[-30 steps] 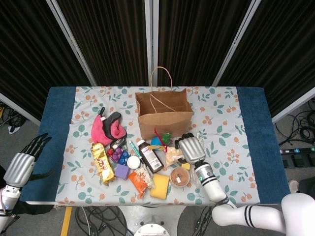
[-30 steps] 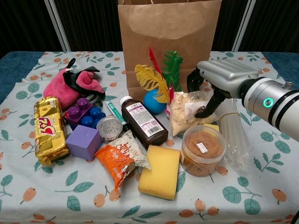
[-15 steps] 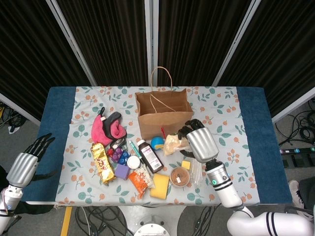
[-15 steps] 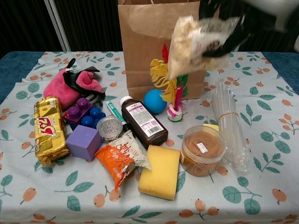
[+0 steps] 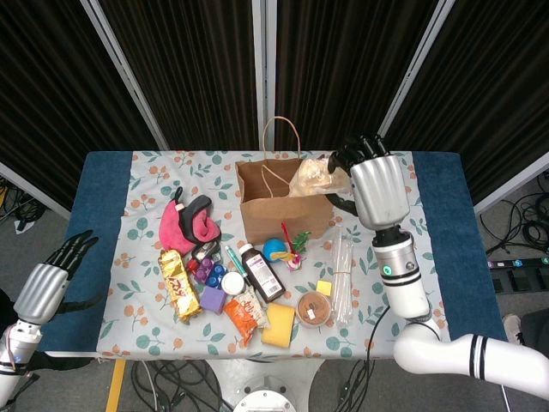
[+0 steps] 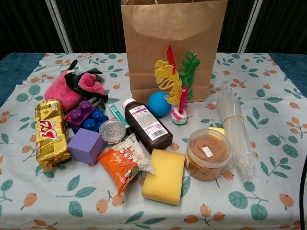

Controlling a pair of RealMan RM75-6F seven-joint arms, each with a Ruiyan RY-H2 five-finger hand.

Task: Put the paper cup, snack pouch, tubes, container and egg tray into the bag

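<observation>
Head view, left to right. My left hand (image 5: 50, 276) hangs off the bench's (image 5: 437, 215) near-left corner, released, fingers spread, nothing in it; well apart from everything.

Clutter on the bench: pink cloth (image 5: 186, 225), gold snack bar (image 5: 177, 283), purple block (image 5: 213, 299), brown bottle (image 5: 262, 272), orange packet (image 5: 244, 314), yellow sponge (image 5: 279, 325). None of that is mine to pack, by my reading.

Paper bag (image 5: 285, 202) stands upright mid-bench, mouth open upward. My right hand (image 5: 375, 184) is raised at the bag's right rim, grasping the snack pouch (image 5: 316, 179). The pouch sits over the rim's right corner, partly above the opening; its long axis runs roughly left-right, pointing in over the mouth. The bag's centre lies to the left of the hand, so I judge the drop needs a short carry leftward before letting go, or the pouch may catch the rim.

Still out on the bench: the tubes (image 5: 342, 267), banded, lying near-to-far just right of the bag's front, and the round container (image 5: 314, 308) beside them. Both nearer my right hand. Cup and egg tray: cannot find them.

Chest view shows neither hand.
</observation>
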